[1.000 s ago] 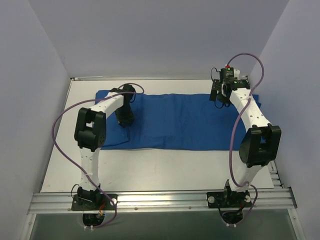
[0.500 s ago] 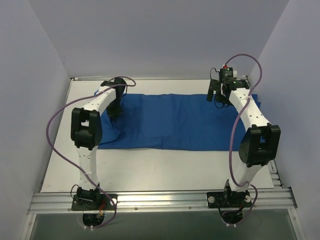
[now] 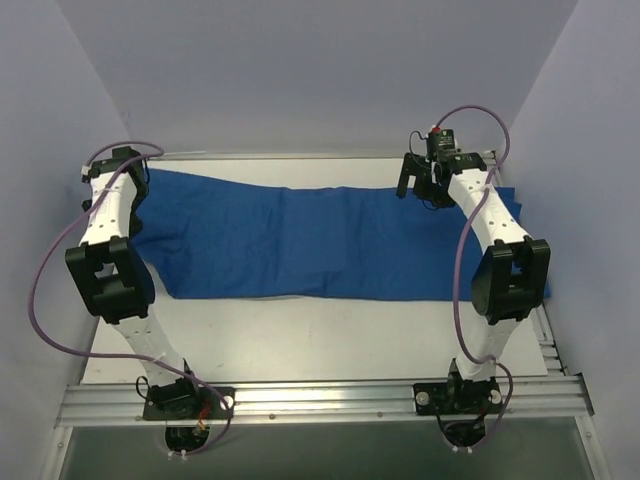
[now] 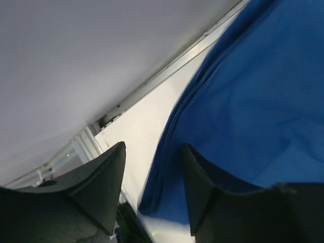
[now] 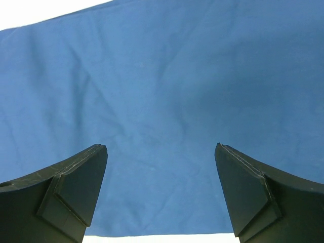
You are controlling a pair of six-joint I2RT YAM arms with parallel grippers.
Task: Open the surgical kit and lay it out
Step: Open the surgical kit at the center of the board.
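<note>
The deep-blue drape (image 3: pixel 320 240) lies spread across the table from the left wall to the right arm. No steel tray or instruments show. My left gripper (image 3: pixel 133 185) is at the far left by the drape's left end. In the left wrist view it (image 4: pixel 153 148) is open, and the folded edge of the drape (image 4: pixel 243 101) runs between and behind its fingers. My right gripper (image 3: pixel 418 185) hovers over the drape's far right part. In the right wrist view it (image 5: pixel 162 147) is wide open over flat blue cloth (image 5: pixel 162 76), holding nothing.
White table (image 3: pixel 320 340) shows in front of the drape and in a strip behind it. Grey walls close in the left, back and right. A metal rail (image 4: pixel 167 71) runs along the far-left table edge, close to the left gripper.
The left arm has swung from over the drape to the far left corner. The drape's left end has been drawn out leftward with it. The right gripper has shifted slightly left and back.
</note>
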